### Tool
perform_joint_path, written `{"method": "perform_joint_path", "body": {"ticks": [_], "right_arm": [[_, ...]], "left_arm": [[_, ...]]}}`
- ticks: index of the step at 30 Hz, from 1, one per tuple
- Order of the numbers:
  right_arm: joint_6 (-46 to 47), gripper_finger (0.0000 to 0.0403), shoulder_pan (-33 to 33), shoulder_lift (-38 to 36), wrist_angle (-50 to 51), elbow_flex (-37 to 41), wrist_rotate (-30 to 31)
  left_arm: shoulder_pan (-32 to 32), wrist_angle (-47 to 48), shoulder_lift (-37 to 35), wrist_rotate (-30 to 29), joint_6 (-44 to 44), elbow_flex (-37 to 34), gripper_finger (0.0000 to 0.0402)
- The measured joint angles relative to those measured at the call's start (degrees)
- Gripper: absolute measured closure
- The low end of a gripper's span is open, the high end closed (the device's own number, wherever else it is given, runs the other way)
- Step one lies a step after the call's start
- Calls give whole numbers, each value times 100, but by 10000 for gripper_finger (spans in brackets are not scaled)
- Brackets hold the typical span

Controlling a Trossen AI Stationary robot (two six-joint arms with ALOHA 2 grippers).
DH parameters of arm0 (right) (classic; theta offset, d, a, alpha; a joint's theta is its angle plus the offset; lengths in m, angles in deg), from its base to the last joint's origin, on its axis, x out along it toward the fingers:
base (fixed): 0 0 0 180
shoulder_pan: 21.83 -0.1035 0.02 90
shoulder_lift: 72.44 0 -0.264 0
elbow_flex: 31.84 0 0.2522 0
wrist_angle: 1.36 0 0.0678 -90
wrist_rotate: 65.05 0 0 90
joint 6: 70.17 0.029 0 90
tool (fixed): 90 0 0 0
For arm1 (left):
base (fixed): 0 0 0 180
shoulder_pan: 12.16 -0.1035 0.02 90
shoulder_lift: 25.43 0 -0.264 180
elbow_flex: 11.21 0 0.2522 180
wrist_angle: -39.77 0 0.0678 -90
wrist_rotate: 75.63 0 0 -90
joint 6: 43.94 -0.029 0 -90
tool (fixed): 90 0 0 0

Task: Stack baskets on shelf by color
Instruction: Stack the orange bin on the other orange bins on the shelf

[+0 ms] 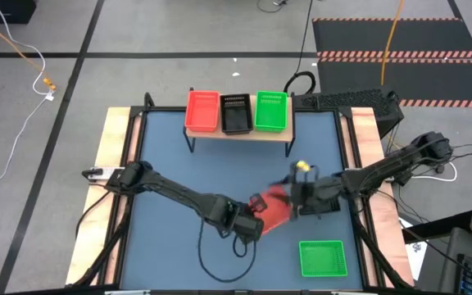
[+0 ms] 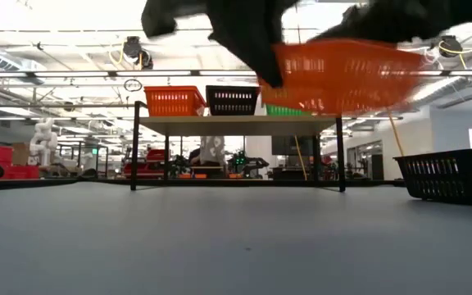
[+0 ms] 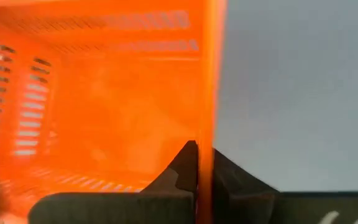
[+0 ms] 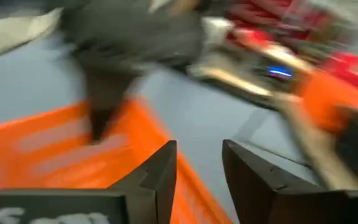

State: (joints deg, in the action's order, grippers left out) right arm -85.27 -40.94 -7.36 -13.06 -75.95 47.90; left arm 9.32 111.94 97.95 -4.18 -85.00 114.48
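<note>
Left pincer (image 1: 258, 215) clamped on red basket (image 1: 277, 206) rim, right pincer (image 1: 295, 199) released beside, green basket (image 1: 323, 258) nearby

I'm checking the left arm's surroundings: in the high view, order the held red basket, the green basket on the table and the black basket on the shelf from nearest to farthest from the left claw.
1. Held red basket: in the left claw, mid-table.
2. Green basket on the table: front right.
3. Black basket on the shelf: middle of the shelf, at the back.
</note>
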Motion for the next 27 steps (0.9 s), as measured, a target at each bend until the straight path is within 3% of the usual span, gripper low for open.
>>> {"method": "perform_joint_path", "body": {"ticks": [3,8,13,17,21,27], "right_arm": [[228,266,-102,-602,-210,20,707],[555,269,-282,-1395,-348,17,766],[802,275,-432,-1517,-347,17,706],[1036,275,-478,-1216,-340,20,707],[1295,276,-485,-834,-346,20,702],[1487,276,-491,-438,-503,22,705]], "left_arm": [[79,530,-337,-149,784,-21,397],[-33,1368,-1219,-305,1991,-5,392],[-287,1994,-2223,-337,2553,-5,395],[-782,2256,-2925,-883,2583,3,394],[-1557,2291,-3366,-961,2242,2,392],[-2845,2555,-3498,-136,1229,-33,393]]}}
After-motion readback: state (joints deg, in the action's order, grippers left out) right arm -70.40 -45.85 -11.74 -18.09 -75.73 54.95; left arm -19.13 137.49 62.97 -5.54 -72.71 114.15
